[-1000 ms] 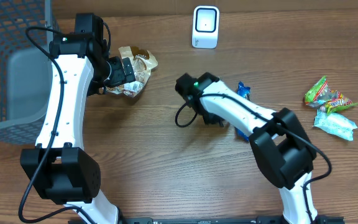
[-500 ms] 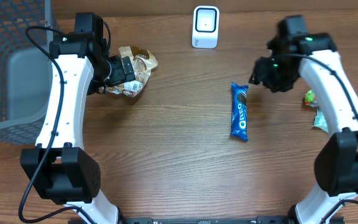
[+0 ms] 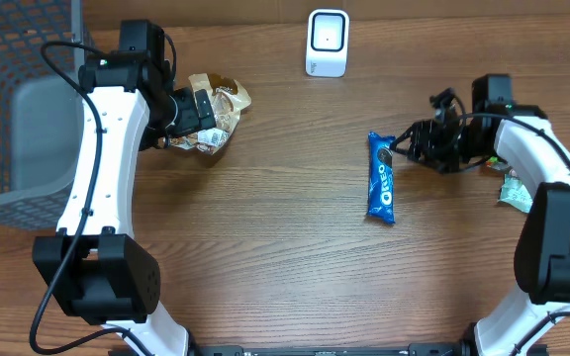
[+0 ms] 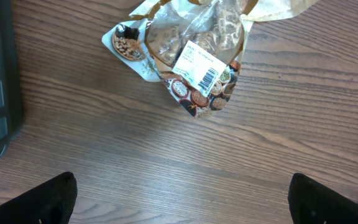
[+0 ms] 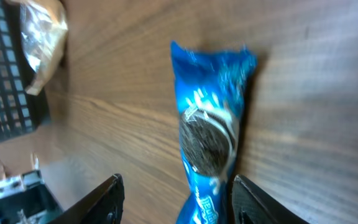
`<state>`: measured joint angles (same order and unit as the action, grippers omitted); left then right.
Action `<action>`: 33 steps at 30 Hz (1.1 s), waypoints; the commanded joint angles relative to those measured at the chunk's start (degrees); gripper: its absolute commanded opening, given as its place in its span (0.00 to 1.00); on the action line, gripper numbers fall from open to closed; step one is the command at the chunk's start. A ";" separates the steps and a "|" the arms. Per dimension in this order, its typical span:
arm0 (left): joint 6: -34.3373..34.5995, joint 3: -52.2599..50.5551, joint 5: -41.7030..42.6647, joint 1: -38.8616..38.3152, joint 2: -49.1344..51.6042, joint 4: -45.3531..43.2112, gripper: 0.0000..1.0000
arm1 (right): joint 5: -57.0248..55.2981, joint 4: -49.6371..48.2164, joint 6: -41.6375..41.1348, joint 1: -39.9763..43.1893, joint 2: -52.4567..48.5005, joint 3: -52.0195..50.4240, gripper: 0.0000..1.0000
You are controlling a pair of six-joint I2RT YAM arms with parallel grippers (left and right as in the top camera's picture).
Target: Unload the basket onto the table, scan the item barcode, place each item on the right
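Partly cropped, blurred Oreo pack (image 5: pixel 210 124) by spread right end effector (image 5: pixel 179 202), left end effector (image 4: pixel 185 196) likewise spread

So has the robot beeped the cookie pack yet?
Not yet, it seems. Done: nothing obvious; the white scanner box has no item in front of it. In hand: the right pincer is open by one end of the blue Oreo cookie pack, which lies flat on the wooden table. Still to do: grab it, show its barcode to the scanner.

White arm shells (image 3: pixel 92 168) meet black joint housings (image 3: pixel 97 282), with looping black cables (image 3: pixel 46 297).
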<state>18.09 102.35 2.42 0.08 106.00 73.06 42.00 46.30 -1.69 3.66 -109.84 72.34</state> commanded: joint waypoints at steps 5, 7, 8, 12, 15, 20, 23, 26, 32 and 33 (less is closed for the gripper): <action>0.37 -0.20 0.61 -0.48 0.50 -0.02 1.00 | -1.22 0.31 1.09 0.50 -0.98 -6.95 0.56; 0.37 -0.20 0.61 -0.48 0.50 -0.02 1.00 | -1.20 -0.13 1.11 0.87 -0.96 -9.01 0.56; 0.37 -0.20 0.61 -0.48 0.50 -0.02 1.00 | -0.61 -0.68 1.11 1.07 -0.98 -10.21 0.55; 0.37 -0.20 0.63 -0.48 0.50 0.02 1.00 | 6.73 -2.67 3.13 1.29 -0.98 -13.84 0.50; 0.37 -0.20 0.63 -0.48 0.50 0.02 1.00 | 7.82 -2.86 3.67 1.05 -0.98 -16.24 0.48; 0.37 -0.20 0.66 -0.52 0.50 0.22 1.00 | 7.85 -5.16 3.43 1.07 -0.98 -20.37 0.43; 0.37 -0.20 1.11 -0.52 0.50 0.15 1.00 | 7.82 -6.25 3.41 0.96 -0.96 -21.31 0.40; 0.37 -0.20 2.14 -0.52 0.50 -0.24 1.00 | 7.82 -8.37 1.25 0.66 -0.98 -21.33 0.38; 0.37 -0.20 2.12 -0.52 0.50 -0.20 1.00 | 7.52 -13.31 -4.87 0.04 -0.98 -21.31 0.10; 0.37 -0.20 2.12 -0.55 0.50 -0.20 1.00 | 6.95 -13.60 -5.77 0.04 -0.96 -21.31 0.04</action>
<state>18.09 102.35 3.73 -0.01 106.00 72.93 53.63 33.47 -3.49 4.01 -110.43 51.62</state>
